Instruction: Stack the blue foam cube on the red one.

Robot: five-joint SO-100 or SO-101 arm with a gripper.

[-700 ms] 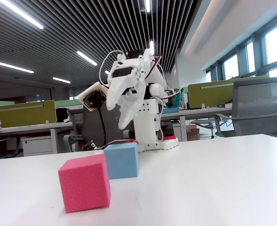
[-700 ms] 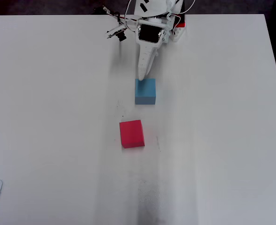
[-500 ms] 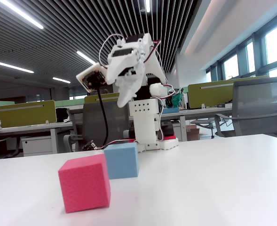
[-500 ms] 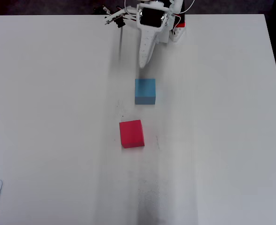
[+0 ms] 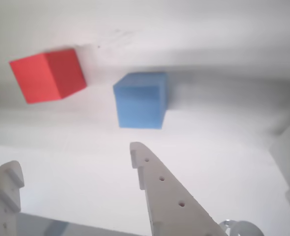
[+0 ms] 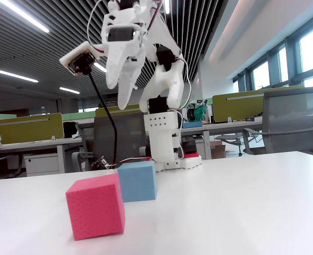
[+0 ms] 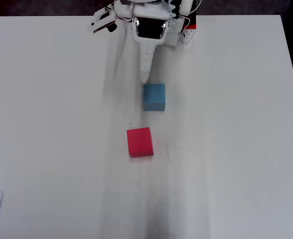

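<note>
On the white table (image 7: 47, 124) I count two foam cubes and no more: one red cube (image 7: 140, 142) and one blue cube (image 7: 154, 96), each sitting flat on the bare surface, apart from each other with a strip of table between them. No bin, tray or box shows in any view, so neither cube sits inside anything.

From my wrist view, reading left to right, the red cube (image 5: 48, 75) lies at upper left, the blue cube (image 5: 140, 100) near the middle, and my claw (image 5: 73, 164) hangs below them with its two white fingers spread wide and nothing between them. The blue cube is just ahead of my right-hand finger (image 5: 157, 184).

From the fixed view, the red cube (image 6: 95, 206) stands nearest the camera and the blue cube (image 6: 137, 180) behind it, closer to my base (image 6: 167, 151); this view alone shows my claw (image 6: 125, 98) raised well above both cubes, and the office desks and chairs beyond.

Only the overhead view shows the cubes lined up in front of my arm, the blue one nearer me.
</note>
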